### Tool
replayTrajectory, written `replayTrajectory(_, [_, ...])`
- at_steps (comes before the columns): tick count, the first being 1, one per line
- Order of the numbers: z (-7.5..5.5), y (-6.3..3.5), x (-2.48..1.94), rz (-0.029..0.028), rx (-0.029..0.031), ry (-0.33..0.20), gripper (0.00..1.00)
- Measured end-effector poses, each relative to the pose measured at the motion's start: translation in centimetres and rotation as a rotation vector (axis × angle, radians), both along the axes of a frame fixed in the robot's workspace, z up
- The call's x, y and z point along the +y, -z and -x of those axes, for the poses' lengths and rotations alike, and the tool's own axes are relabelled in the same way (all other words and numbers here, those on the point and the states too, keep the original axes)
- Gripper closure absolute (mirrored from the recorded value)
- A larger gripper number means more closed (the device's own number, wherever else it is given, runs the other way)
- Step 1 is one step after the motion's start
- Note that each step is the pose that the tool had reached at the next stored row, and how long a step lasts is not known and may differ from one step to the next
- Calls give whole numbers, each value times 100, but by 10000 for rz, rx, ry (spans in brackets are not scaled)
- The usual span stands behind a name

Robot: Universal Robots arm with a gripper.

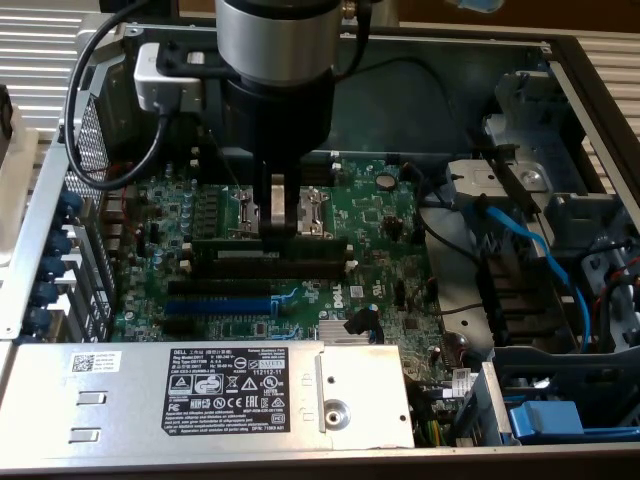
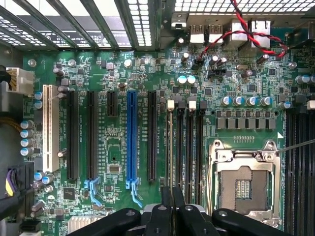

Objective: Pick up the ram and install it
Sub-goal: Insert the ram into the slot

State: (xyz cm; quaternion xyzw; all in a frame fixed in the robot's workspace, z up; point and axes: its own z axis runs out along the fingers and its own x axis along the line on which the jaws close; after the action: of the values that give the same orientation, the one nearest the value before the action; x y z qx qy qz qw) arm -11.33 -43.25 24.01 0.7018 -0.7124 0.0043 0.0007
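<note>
So, it's an open metal computer case [image 1: 40,190] with a green motherboard [image 1: 390,235] lying flat inside. The exterior view gives you the grey labelled power supply [image 1: 200,390] up front and blue cables [image 1: 520,240] on its right. The wrist view instead looks straight down on the blue expansion slot [image 2: 131,137] and the CPU socket [image 2: 243,182]. The ram [image 1: 230,243], a long thin dark stick, stands on edge along the black memory slots [image 1: 300,268], with the tool [image 1: 278,225] pinched together on its top edge.
</note>
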Motion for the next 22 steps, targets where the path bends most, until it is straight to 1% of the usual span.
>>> replayTrajectory(22, [2, 25, 3, -1, -1, 108, 88])
